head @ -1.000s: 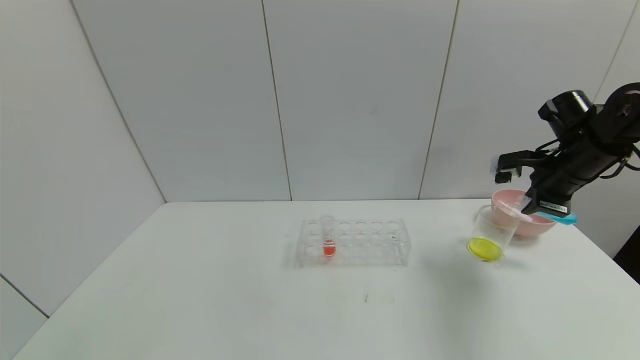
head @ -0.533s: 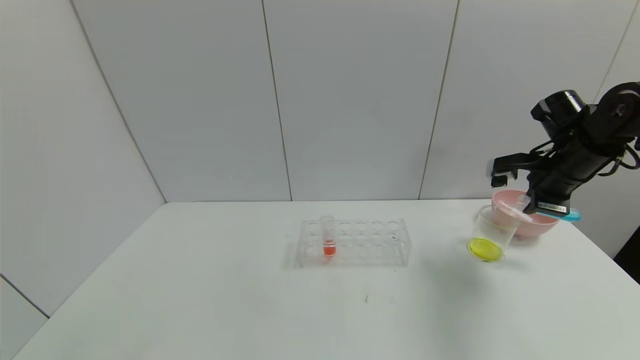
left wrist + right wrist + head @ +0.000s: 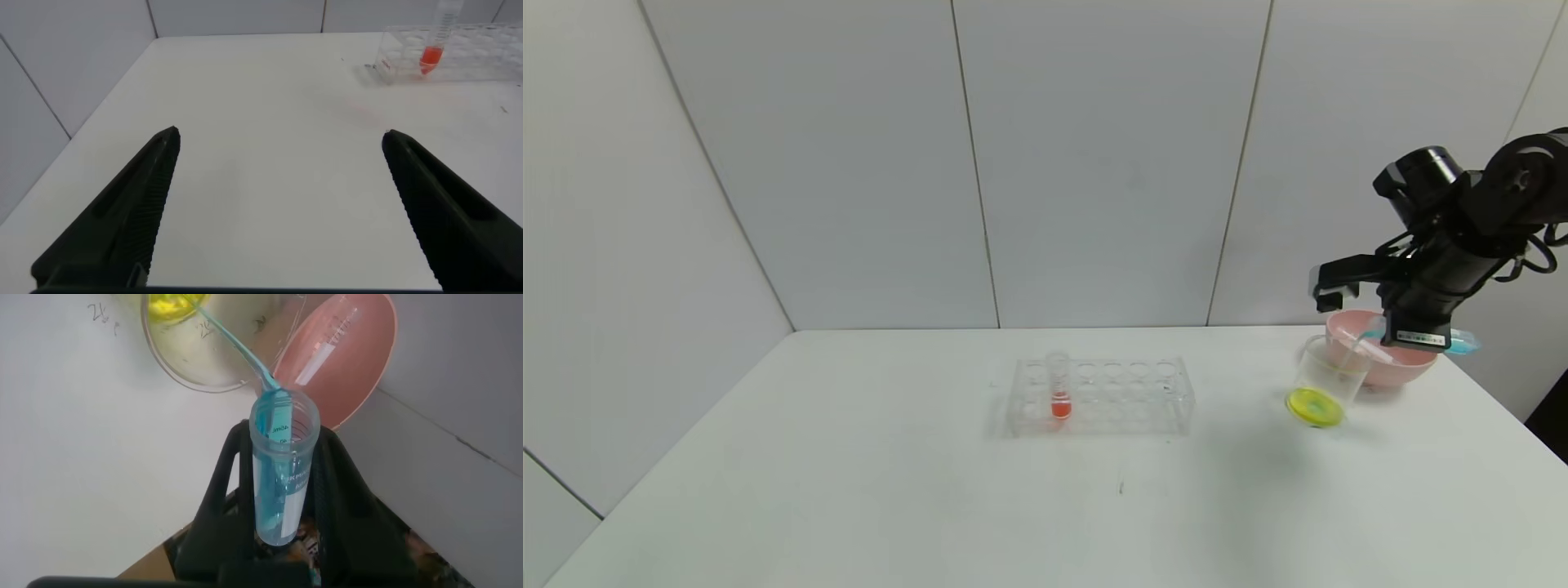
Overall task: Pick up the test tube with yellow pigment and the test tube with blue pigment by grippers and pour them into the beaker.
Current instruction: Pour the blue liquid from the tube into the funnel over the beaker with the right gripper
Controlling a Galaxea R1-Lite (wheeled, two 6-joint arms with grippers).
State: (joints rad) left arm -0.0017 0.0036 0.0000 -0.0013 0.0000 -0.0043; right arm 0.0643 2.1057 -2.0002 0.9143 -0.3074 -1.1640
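The right end effector (image 3: 282,508) is clenched on the test tube with blue pigment (image 3: 278,469), tipped over the beaker (image 3: 1327,382) on the tabletop (image 3: 931,490) beside the pink bowl (image 3: 1380,359). A thin blue stream (image 3: 237,353) falls into the yellow liquid (image 3: 1314,406). If the tilt becomes too steep, the stream may overshoot the rim and spill. The left end effector (image 3: 278,204) is released, parked low, well apart from the tube rack (image 3: 1101,396).
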